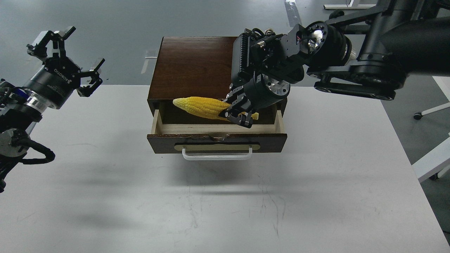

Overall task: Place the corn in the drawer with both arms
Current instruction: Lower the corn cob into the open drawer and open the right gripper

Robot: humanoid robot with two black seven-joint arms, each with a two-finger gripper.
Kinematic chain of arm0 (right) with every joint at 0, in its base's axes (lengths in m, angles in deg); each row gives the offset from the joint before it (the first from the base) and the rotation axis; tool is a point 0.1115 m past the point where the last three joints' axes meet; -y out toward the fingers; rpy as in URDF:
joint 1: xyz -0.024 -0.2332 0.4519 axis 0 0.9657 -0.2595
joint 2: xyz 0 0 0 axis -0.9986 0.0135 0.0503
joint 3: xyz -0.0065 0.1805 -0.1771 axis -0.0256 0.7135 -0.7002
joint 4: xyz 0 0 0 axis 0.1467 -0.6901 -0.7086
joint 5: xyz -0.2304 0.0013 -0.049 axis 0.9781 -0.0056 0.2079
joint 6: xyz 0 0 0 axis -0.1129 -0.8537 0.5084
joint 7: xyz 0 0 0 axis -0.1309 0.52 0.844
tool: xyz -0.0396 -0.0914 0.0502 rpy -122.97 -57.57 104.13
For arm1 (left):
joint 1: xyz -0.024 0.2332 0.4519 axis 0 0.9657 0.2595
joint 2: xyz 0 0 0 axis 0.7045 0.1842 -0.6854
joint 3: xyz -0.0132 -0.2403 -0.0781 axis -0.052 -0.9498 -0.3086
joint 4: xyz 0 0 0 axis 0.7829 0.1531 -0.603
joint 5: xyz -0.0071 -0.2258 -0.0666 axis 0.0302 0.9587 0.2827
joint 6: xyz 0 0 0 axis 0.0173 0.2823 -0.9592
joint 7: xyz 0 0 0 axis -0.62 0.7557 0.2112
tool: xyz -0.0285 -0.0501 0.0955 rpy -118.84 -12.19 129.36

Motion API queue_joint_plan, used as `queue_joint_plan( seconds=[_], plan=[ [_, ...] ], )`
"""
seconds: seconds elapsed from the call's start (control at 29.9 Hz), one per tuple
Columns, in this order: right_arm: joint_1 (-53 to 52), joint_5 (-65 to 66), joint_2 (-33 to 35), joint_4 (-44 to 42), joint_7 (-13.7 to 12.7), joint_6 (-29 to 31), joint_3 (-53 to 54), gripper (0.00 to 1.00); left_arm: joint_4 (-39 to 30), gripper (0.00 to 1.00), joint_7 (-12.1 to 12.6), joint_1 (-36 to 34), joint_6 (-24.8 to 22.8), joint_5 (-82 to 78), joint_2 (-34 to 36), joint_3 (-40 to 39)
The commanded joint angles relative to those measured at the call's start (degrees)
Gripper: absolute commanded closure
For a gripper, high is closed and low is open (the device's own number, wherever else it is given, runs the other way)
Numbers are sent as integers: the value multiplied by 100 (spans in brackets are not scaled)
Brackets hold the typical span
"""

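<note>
The yellow corn [204,106] lies nearly level over the open drawer [216,130], its thin tip to the left. My right gripper [238,113] is shut on the corn's thick right end and holds it just above the drawer's pale wooden inside. The drawer is pulled out of the dark brown wooden box [193,66] and shows a white bar handle [217,155]. My left gripper [66,56] is open and empty, raised at the far left, well clear of the box.
The box stands at the back middle of a white table [225,196]. The bulky right arm [351,52] hangs over the box's right half. A white chair base [436,109] stands off the table at the right.
</note>
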Motion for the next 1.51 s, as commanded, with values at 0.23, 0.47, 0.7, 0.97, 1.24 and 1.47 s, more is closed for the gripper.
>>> queue_joint_plan(
  seconds=[0.23,0.47,0.7,0.97,1.24,1.47],
  plan=[
    [167,-9,-6,-37,0,1,-162,68,0,2,0,0,0,2,-2,0],
    [317,-1,-15,-64,0,1,-171,61,0,2,0,0,0,2,-2,0],
    [326,-9,-6,-64,0,1,-171,60,0,2,0,0,0,2,-2,0],
    [335,-9,-6,-64,0,-8,-171,51,9,2,0,0,0,2,-2,0],
    [343,-9,-15,-64,0,1,-171,48,9,2,0,0,0,2,-2,0],
    [335,-36,11,-64,0,-17,-153,49,9,2,0,0,0,2,-11,0]
  ],
)
